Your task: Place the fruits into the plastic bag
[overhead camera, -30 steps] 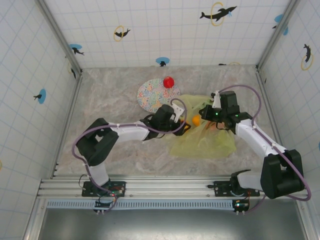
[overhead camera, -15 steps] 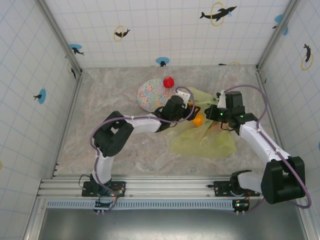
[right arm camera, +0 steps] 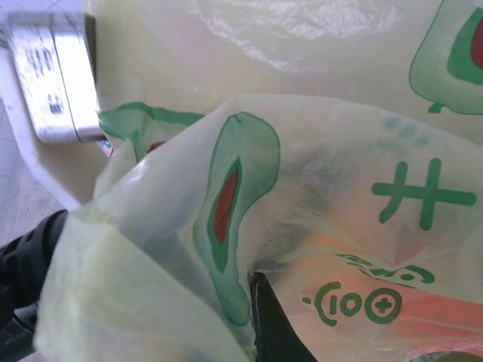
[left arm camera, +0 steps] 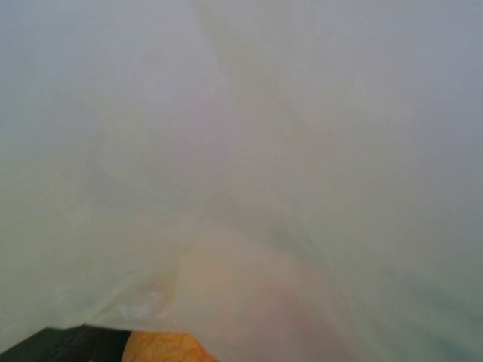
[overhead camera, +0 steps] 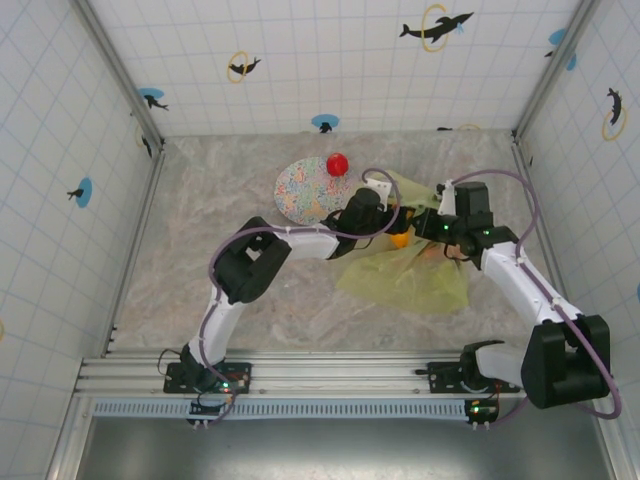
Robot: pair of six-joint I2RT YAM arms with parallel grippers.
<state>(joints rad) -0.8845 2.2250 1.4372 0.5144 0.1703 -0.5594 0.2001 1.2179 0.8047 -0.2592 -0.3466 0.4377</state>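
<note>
Evidently right claw (overhead camera: 428, 226) pressed together, pinching rim of plastic bag (overhead camera: 410, 285), holding mouth up. Left claw (overhead camera: 385, 210) buried in film at mouth; spread; still opening or not, cannot tell. Orange (overhead camera: 400, 239) at its 5 o'clock, in mouth.

Bag on bench (overhead camera: 200, 220), 4 o'clock of plate (overhead camera: 300, 195):
- thin, crinkly, translucent yellow-green, green print
- likely light, limp, slippery
- best taken by rim or handle

Red fruit (overhead camera: 337, 163) at plate's 1 o'clock edge: probably light, hard, prone to roll.

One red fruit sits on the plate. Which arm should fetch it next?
Left, probably: the left end effector is beside the plate with the red fruit; the right end effector is shut on the plastic bag.
</note>
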